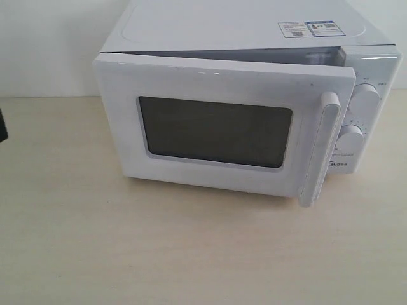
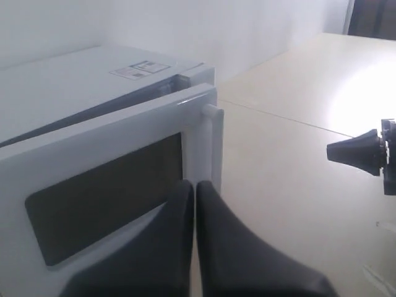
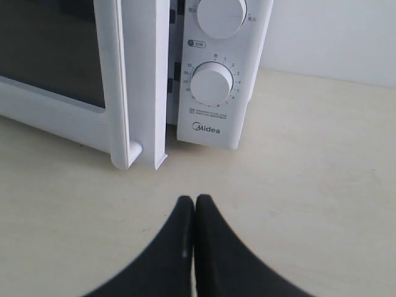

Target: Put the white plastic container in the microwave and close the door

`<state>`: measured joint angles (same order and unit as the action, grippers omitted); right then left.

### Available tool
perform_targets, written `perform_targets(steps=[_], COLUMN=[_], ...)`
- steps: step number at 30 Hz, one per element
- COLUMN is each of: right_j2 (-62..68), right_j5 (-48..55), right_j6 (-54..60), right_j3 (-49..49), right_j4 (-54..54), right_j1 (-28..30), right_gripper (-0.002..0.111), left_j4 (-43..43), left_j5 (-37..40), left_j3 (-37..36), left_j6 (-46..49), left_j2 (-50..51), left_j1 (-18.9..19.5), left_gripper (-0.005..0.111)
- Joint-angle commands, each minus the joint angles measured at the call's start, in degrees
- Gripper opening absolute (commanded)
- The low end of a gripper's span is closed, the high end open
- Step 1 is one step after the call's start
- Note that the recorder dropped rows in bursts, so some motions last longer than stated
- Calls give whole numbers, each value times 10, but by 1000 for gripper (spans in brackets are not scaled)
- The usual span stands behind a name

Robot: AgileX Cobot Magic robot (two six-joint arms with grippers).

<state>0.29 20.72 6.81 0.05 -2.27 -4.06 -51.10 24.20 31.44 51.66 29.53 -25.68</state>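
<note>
The white microwave (image 1: 210, 25) stands at the back of the table, its two round knobs (image 1: 365, 98) on the right panel. The door (image 1: 216, 130), with its dark mesh window and white bar handle (image 1: 321, 149), hangs slightly ajar, leaving a narrow gap at the handle side. The white plastic container is out of view in every frame. My left gripper (image 2: 195, 184) is shut and empty, close in front of the door (image 2: 105, 185), about level with its top. My right gripper (image 3: 195, 199) is shut and empty, low over the table, short of the door edge (image 3: 145, 80) and the knob panel (image 3: 211, 83).
The light wooden table (image 1: 191, 254) spreads in front of and beside the microwave. A white wall runs behind it. A dark part (image 1: 2, 124) shows at the exterior view's left edge. The other arm's dark gripper (image 2: 362, 153) shows in the left wrist view.
</note>
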Motion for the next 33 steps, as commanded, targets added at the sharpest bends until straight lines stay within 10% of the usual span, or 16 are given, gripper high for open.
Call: perform_targets(steps=[1, 6, 21, 27, 33], right_j2=[-3, -3, -3, -3, 61], right_j5=[-1, -91, -907, -744, -248], right_j6=[-3, 17, -40, -108, -309], right_j3=[0, 0, 0, -133, -332], right_j4=[0, 23, -9, -9, -9], right_j1=[1, 1, 1, 1, 1], right_gripper=[0, 0, 0, 0, 0], left_j4=[-10, -10, -9, -10, -12], left_j5=[-24, -24, -25, -35, -34], left_j3=[-24, -45, -60, -60, -60], left_j6=[-12, -12, -12, -12, -12], left_j2=[-32, -45, -45, -45, -45], left_j1=[-3, -3, -3, -3, -3], left_gripper=[4, 4, 4, 4, 4])
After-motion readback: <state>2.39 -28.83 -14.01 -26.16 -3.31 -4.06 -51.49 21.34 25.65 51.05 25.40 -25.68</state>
